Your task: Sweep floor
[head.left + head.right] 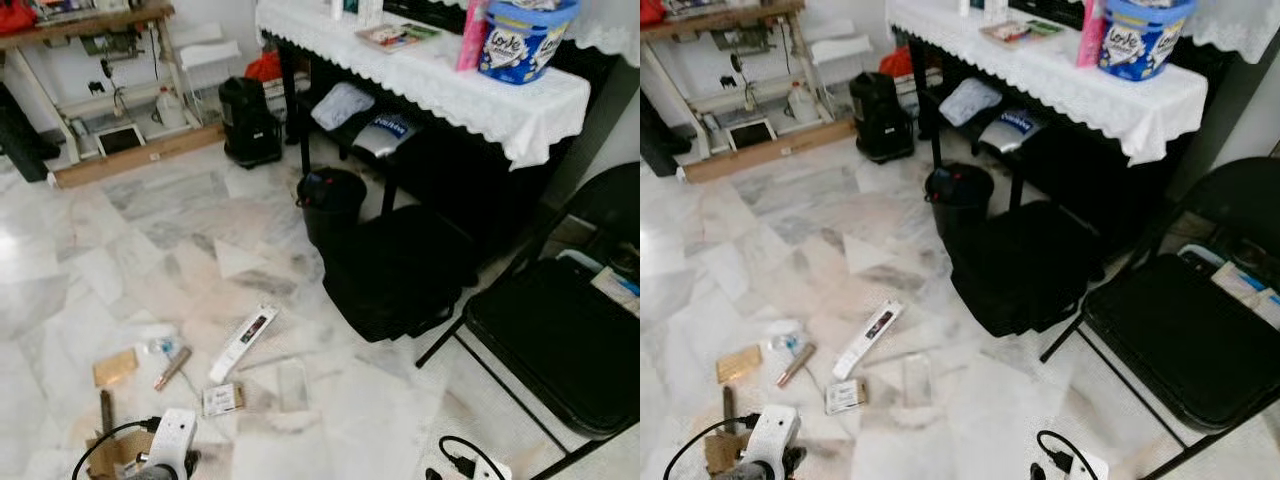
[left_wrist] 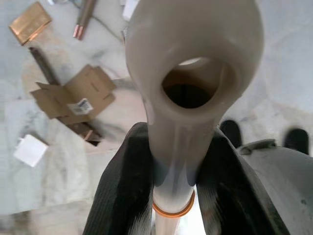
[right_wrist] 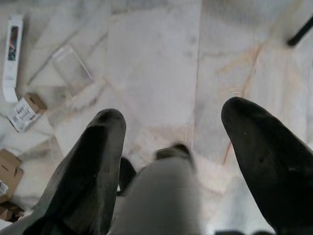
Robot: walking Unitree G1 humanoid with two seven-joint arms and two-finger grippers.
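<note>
You look down on a marble floor (image 1: pixel 120 250) with a cloth-draped table (image 1: pixel 440 75) at the far side and a black folding chair (image 1: pixel 560 340) cut off at the right edge. A black bag (image 1: pixel 400 270) slumps on the tiles just beside a black bin (image 1: pixel 330 200); what lies under the table is too dark to sort out.

The broom handle (image 2: pixel 188 73) is your task's thing. You see only its top: a pale grey-beige grip with a hanging hole through the rounded end and an orange ring lower down. The shaft below the ring and the head are hidden.

The left gripper (image 2: pixel 171 196) is clamped on that handle, a black finger pressed to each side just under the hole. From the head, the left wrist housing sits low at the bottom edge, above the litter. The right gripper (image 3: pixel 171 147) hangs over bare tile with its fingers (image 3: pixel 98 161) spread wide apart; a blurred pale shape lies between them, touching neither, and you cannot tell what it is.

Litter lies scattered near the left arm: a long white box (image 1: pixel 243 343), flattened cardboard (image 2: pixel 73 95), a small printed box (image 1: pixel 222 399), a gold card (image 2: pixel 29 22), a copper-tipped tube (image 1: pixel 172 368).
</note>
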